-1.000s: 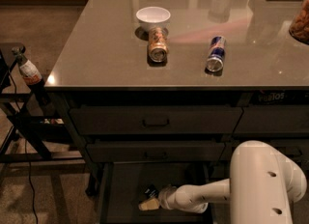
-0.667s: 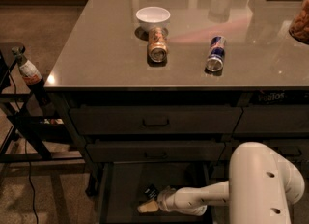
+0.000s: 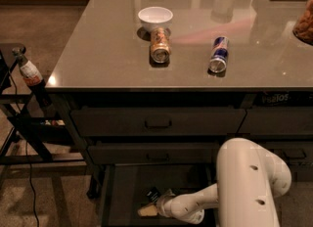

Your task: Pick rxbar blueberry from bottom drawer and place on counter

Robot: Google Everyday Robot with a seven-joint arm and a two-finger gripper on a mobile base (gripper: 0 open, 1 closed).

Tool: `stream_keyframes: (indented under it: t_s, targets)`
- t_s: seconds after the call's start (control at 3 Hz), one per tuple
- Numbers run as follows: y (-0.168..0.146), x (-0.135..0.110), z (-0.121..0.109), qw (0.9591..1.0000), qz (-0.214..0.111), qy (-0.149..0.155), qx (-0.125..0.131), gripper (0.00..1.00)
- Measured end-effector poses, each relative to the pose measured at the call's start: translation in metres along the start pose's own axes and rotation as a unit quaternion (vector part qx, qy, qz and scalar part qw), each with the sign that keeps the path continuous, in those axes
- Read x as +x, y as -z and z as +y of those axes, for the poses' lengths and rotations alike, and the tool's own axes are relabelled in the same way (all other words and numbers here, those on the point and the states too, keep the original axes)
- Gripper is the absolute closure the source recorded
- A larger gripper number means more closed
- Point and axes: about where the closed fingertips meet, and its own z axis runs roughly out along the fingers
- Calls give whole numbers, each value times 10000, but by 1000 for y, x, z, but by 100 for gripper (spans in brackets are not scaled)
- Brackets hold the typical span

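The bottom drawer (image 3: 122,192) stands pulled open at the bottom of the view. The rxbar blueberry (image 3: 153,194), a small dark bar with white lettering, lies on the drawer floor. My gripper (image 3: 150,207) reaches into the drawer from the right on a white arm and sits right at the bar's near side, touching or almost touching it. The counter (image 3: 98,55) spreads wide above the drawers.
On the counter are a white bowl (image 3: 155,18), a brown can (image 3: 160,46) on its side, a blue-silver can (image 3: 218,55) on its side, and a snack bag (image 3: 304,23) at the right edge. Two shut drawers (image 3: 156,122) sit above the open one. A dark stand with a bottle (image 3: 29,72) is at the left.
The gripper has sunk very slightly in the drawer beside the bar. Nothing else has moved.
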Motion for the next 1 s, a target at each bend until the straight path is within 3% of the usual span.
stream_keyframes:
  t_s: [0.33, 1.0]
  targets:
    - [-29, 10, -5, 9993, 156, 43, 332, 0]
    - [-51, 22, -11, 9989, 200, 80, 427, 0]
